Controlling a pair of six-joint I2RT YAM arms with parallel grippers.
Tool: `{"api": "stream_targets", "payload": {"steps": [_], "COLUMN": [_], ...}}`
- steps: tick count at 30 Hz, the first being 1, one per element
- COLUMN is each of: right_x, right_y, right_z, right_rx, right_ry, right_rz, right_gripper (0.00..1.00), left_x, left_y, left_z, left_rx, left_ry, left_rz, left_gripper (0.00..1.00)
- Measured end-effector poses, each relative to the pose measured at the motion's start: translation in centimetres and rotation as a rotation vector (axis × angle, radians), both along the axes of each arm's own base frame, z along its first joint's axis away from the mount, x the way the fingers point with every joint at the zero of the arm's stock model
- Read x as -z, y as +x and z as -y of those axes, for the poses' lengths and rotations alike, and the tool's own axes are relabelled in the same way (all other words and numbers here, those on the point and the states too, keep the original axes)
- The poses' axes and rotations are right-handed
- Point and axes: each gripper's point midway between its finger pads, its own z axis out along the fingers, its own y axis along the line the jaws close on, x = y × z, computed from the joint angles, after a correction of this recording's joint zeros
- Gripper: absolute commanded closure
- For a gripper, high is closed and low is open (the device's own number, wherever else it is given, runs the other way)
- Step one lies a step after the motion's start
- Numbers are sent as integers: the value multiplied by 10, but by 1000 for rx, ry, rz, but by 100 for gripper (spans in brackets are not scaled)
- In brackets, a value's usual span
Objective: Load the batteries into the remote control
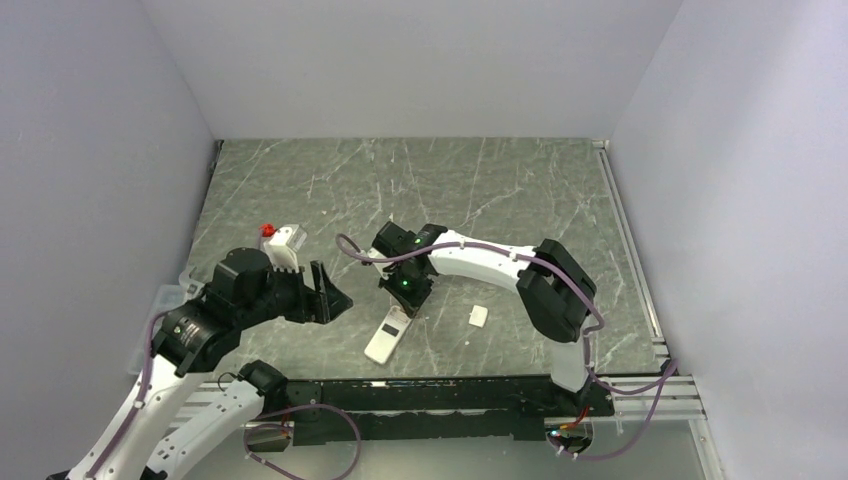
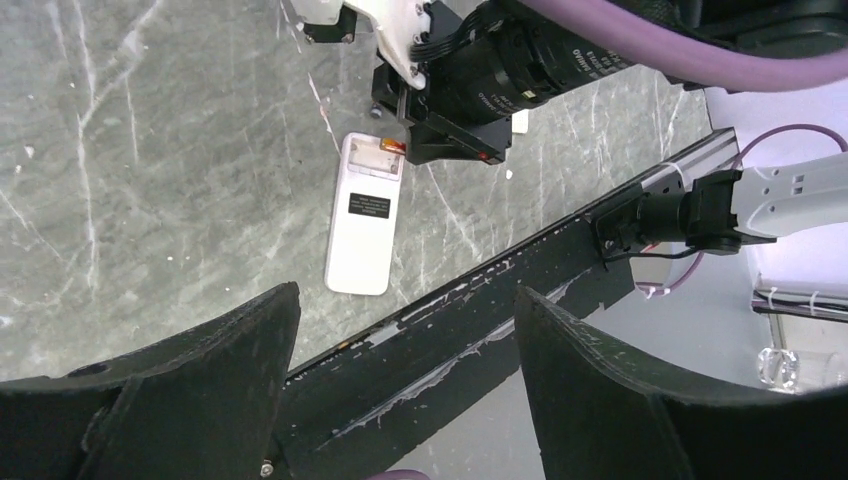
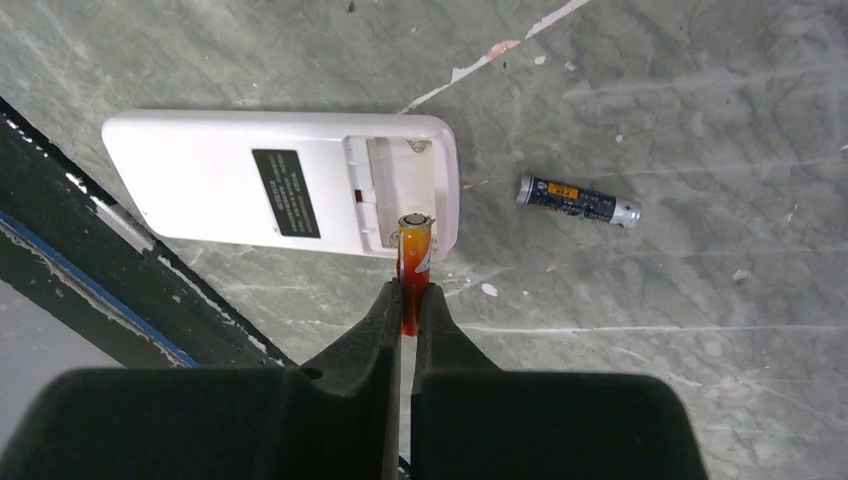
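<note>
The remote control (image 3: 230, 180) lies white back up near the table's front edge, its battery compartment (image 3: 400, 190) uncovered. My right gripper (image 3: 410, 290) is shut on an orange battery (image 3: 414, 250) whose tip rests at the compartment's near end. A second, dark battery (image 3: 578, 200) lies on the table just beyond the remote. From above, the right gripper (image 1: 410, 298) points down at the remote control's (image 1: 386, 340) far end. My left gripper (image 1: 325, 293) hangs open and empty left of it. In the left wrist view the remote control (image 2: 363, 220) lies ahead of the left gripper (image 2: 408, 300).
A small white square plastic piece (image 1: 477, 315) lies right of the remote. A white object with a red part (image 1: 280, 240) sits behind the left arm. A black rail (image 1: 450, 395) runs along the near table edge. White walls enclose three sides.
</note>
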Motion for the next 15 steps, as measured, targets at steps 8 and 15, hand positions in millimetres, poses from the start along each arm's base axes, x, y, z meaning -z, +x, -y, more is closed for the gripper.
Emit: {"api": "stream_targets", "payload": {"steps": [8, 15], "right_x": [7, 8], "right_y": [1, 0], "right_z": [-5, -7], "right_rx": [-7, -11], "right_ry": [-12, -15], "right_rz": [-8, -8], "right_gripper": [100, 100], "left_x": [-6, -5], "left_y": [-3, -3], "left_z": [-4, -5], "left_rx": [20, 22], "left_ry": [4, 7], "left_rz": [65, 68], "left_gripper": [12, 12]}}
